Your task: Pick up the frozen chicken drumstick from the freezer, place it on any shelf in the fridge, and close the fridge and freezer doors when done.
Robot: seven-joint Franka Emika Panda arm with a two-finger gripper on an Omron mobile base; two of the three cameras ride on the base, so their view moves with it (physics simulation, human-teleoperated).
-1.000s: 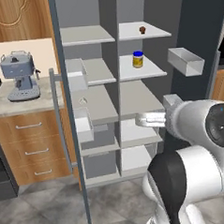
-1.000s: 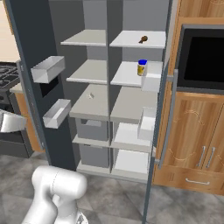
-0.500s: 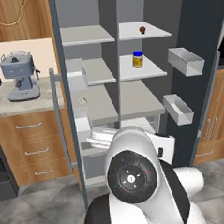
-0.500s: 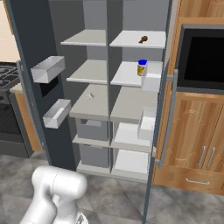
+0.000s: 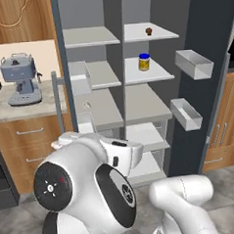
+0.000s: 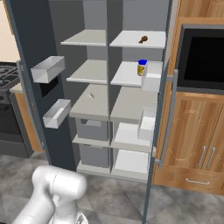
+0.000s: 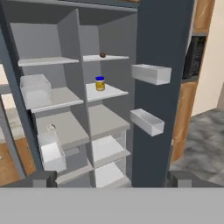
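The frozen chicken drumstick point(image 5: 148, 31) point(image 6: 143, 40) point(image 7: 103, 55), a tiny dark brown lump, lies on the top shelf point(image 5: 160, 36) point(image 6: 129, 41) point(image 7: 117, 57) of the fridge point(image 5: 147, 105) point(image 6: 131, 103) point(image 7: 107, 120), the unit's right half. The freezer point(image 5: 89, 37) point(image 6: 85, 38) point(image 7: 41, 61) is the left half. Both doors stand wide open. In the hand view my gripper point(image 7: 111, 179) is open with nothing between its fingertips point(image 7: 42, 179), well back from the shelves. My arm bulks low in the left base view.
A yellow jar with a blue lid point(image 5: 144, 62) point(image 6: 141, 67) point(image 7: 100, 83) stands one shelf below the drumstick. A small pale item point(image 5: 86, 105) point(image 6: 90, 95) lies on a freezer shelf. Door bins point(image 5: 194, 63) point(image 6: 47, 69) jut from both doors. A coffee machine point(image 5: 21, 78) sits left, a microwave point(image 6: 203, 57) right.
My arm has swung from the right side of the left base view across to the lower left. The gripper stays open; the drumstick and both doors have not moved.
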